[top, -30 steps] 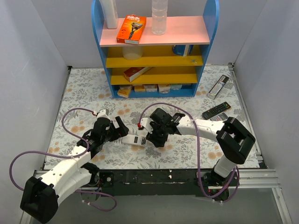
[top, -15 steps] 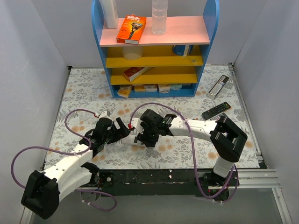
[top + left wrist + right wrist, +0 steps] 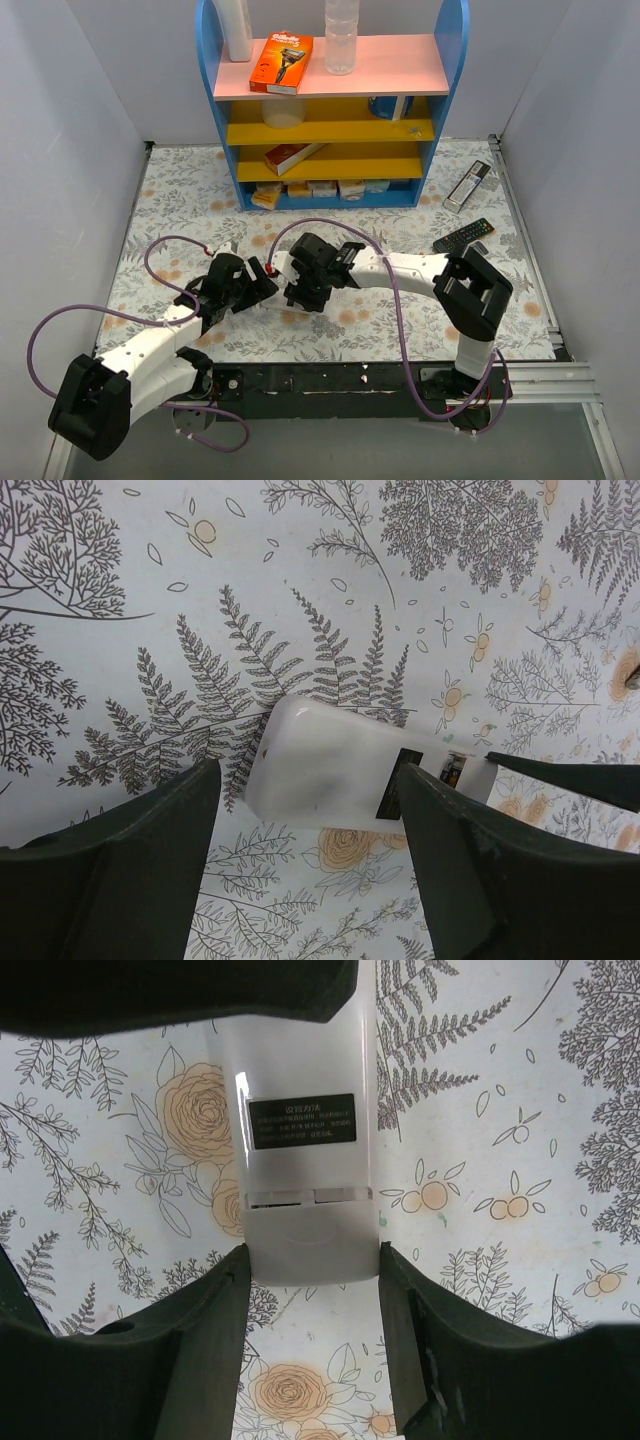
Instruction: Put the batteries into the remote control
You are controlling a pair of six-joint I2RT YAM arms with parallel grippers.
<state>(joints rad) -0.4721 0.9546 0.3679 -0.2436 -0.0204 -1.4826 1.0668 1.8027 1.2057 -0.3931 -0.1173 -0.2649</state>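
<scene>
The remote control [image 3: 305, 1160] lies back up on the floral mat, white with a black label; its battery cover sits a little slid at the near end. My right gripper [image 3: 313, 1253] is shut on that cover end, one finger against each side. In the left wrist view my left gripper [image 3: 312, 775] is open and straddles the remote control's [image 3: 320, 770] other end without squeezing it. Something dark and orange shows at the remote's far end [image 3: 455, 770]. No loose batteries are in view. From above, the left gripper [image 3: 258, 287] and right gripper [image 3: 298, 292] almost meet and hide most of the remote.
A blue shelf unit [image 3: 212, 120] with boxes and bottles stands at the back. A long black remote [image 3: 462, 238] and a silver remote [image 3: 467, 185] lie at the right. Purple cables loop beside both arms.
The right gripper has slid left across the mat with the battery cover, up to the remote control. The left gripper has closed in around the remote's other end.
</scene>
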